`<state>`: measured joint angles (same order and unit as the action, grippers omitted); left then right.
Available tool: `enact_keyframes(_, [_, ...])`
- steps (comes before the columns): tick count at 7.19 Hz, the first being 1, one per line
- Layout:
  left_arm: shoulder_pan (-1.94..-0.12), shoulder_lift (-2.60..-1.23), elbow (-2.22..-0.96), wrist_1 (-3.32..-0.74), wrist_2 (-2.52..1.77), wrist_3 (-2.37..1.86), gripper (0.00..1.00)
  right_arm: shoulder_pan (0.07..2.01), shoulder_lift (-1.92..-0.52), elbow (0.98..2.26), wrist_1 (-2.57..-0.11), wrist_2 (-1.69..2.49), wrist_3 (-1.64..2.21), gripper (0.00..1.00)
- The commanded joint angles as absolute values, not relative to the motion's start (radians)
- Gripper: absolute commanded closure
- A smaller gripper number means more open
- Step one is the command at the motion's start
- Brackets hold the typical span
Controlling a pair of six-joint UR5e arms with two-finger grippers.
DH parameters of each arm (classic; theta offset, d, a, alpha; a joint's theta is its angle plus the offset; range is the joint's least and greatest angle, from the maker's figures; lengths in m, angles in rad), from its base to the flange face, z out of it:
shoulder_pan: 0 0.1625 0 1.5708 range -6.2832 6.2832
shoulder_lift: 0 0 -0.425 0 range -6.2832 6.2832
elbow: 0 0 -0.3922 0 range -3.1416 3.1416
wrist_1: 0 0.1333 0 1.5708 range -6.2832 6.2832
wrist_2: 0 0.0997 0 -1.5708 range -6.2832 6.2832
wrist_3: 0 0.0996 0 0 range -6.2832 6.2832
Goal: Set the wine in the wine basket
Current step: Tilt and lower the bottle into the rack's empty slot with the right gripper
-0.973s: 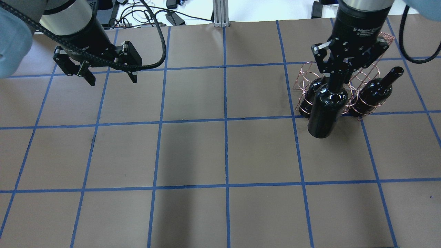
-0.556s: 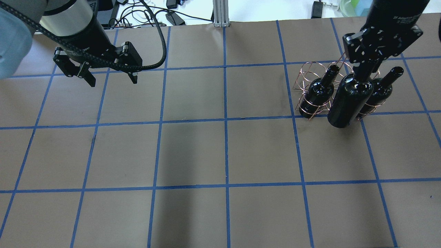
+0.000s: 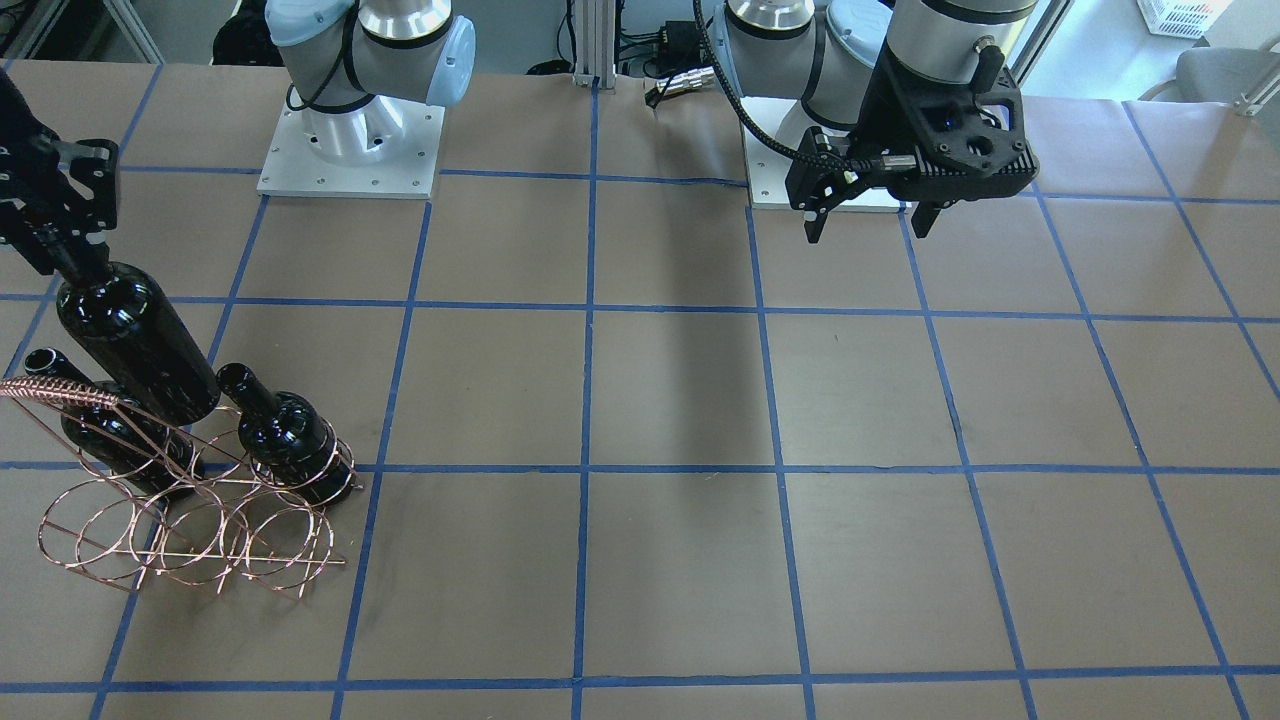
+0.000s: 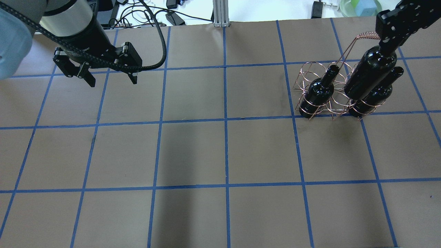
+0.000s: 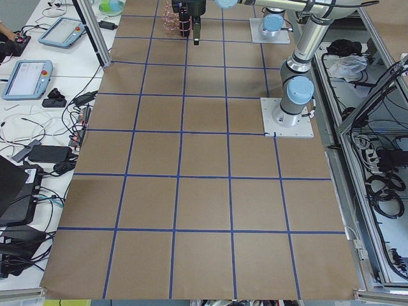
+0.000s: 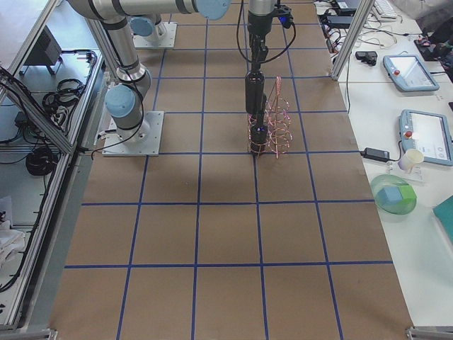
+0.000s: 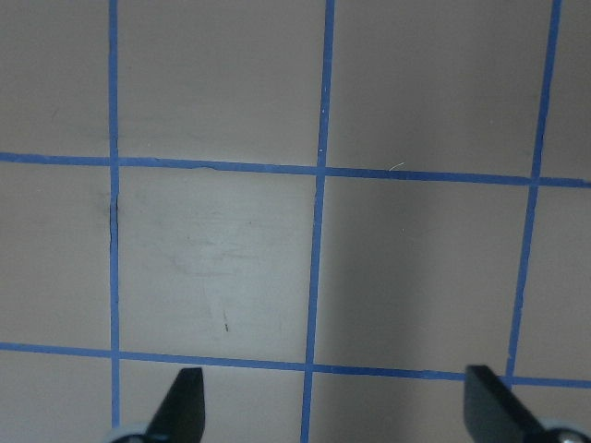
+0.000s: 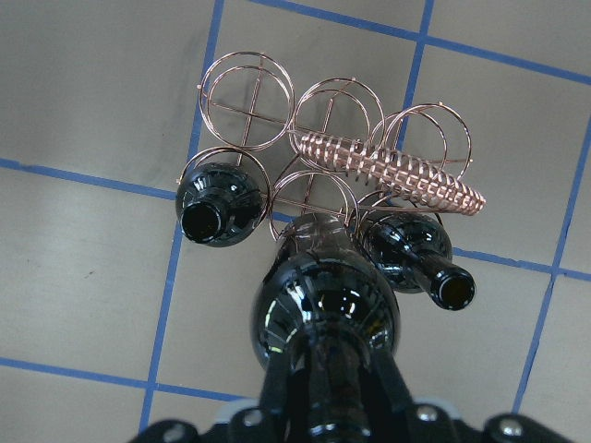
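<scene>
My right gripper [image 4: 389, 44] is shut on the neck of a near-black wine bottle [image 4: 370, 74] and holds it tilted in the air above the copper wire wine basket [image 4: 336, 103]. In the right wrist view the held bottle [image 8: 328, 314] hangs over the front-row ring between two alike bottles [image 8: 217, 208] [image 8: 416, 249] that stand in the basket's outer rings, under its twisted handle [image 8: 388, 171]. In the front-facing view the held bottle [image 3: 135, 340] hangs from the right gripper [image 3: 60, 240] behind the basket [image 3: 190, 520]. My left gripper [image 4: 112, 81] is open and empty, far off over the table.
The table is brown paper with a blue tape grid. Cables and an aluminium post [image 4: 220, 13] lie at the far edge, and a green bowl [image 4: 360, 7] is beyond the basket. The arm bases [image 3: 350, 140] stand on the robot's side.
My right gripper has carried the bottle rightwards and away from the robot, from in front of the basket to above it between the two standing bottles. The left arm has not moved.
</scene>
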<state>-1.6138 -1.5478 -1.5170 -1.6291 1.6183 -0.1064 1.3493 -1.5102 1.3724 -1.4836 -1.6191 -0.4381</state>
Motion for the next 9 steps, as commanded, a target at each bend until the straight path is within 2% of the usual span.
enact_keyframes(1, [-1.614,-1.548,-1.517,-1.629,1.618,-0.106,0.0,1.342,-1.468,1.373,-1.499,-1.606,-0.448,1.0])
enact_keyframes(9, [-1.614,-1.548,-1.519,-1.631,1.62,-0.106,0.0,1.342,-1.414,1.393,-1.549,-1.615,-0.445,1.0])
